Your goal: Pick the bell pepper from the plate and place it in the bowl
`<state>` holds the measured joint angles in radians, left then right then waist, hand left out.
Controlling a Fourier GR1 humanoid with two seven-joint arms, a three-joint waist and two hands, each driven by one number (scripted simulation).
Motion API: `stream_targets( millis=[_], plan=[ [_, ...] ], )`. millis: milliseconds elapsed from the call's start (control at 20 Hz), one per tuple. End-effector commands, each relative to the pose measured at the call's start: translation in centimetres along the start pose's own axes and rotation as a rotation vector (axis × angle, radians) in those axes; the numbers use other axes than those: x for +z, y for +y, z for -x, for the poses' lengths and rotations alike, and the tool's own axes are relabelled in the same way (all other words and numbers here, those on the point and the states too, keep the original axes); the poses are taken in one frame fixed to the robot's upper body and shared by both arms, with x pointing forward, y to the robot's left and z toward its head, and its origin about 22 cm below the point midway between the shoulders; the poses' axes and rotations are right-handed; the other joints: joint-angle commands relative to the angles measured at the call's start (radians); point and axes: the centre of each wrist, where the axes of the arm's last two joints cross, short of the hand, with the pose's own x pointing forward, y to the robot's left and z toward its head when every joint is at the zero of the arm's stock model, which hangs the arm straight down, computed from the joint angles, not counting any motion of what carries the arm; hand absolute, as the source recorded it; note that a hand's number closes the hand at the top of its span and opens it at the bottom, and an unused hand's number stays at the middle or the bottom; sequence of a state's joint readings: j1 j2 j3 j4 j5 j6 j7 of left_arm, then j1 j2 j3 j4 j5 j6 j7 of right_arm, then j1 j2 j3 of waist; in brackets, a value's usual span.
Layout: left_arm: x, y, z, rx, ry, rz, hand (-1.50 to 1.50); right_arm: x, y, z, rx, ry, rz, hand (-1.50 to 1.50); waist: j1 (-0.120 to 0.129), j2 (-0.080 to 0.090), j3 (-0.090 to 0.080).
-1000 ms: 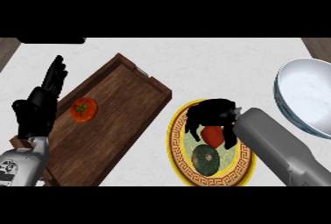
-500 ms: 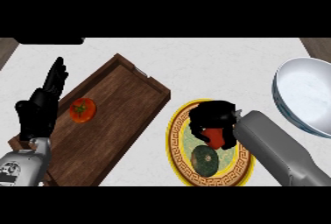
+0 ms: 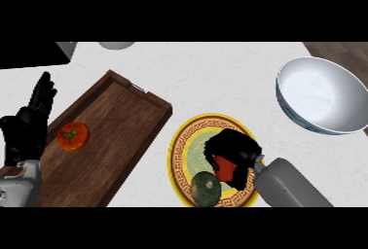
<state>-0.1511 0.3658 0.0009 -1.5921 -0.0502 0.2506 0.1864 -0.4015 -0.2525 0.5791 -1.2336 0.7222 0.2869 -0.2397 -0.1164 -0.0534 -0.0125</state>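
A red bell pepper (image 3: 227, 170) lies on the yellow-rimmed patterned plate (image 3: 184, 143) at the lower middle. My right hand (image 3: 231, 150) is over it with the fingers curled round the pepper, hiding most of it. Beside it on the plate lies a dark green round vegetable (image 3: 204, 188). The large white bowl (image 3: 320, 95) stands at the upper right, well apart from the plate. My left hand (image 3: 30, 121) rests at the left edge, fingers up and straight, holding nothing.
A dark wooden tray (image 3: 115, 126) lies slanted at the left with a red tomato (image 3: 72, 135) on it. A grey round object (image 3: 115, 44) shows at the top edge. A wooden surface (image 3: 345, 51) sits at the top right corner.
My right hand has stayed at the plate and its fingers have closed round the red pepper. The left hand has barely moved.
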Motion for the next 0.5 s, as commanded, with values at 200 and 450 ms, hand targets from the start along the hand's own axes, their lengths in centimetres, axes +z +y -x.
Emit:
stream_targets(
  millis=[200, 450],
  plan=[
    [0.9, 0.5, 1.1, -0.016, 0.016, -0.034, 0.00, 3.2, 0.2, -7.0, -0.277, 0.046, 0.424, 1.50, -0.031, 0.008, 0.008],
    [1.2, 0.2, 0.3, 0.007, 0.000, -0.015, 0.00, 9.1, -2.3, -9.8, -0.284, 0.182, 0.661, 1.50, 0.000, 0.019, 0.009]
  ],
)
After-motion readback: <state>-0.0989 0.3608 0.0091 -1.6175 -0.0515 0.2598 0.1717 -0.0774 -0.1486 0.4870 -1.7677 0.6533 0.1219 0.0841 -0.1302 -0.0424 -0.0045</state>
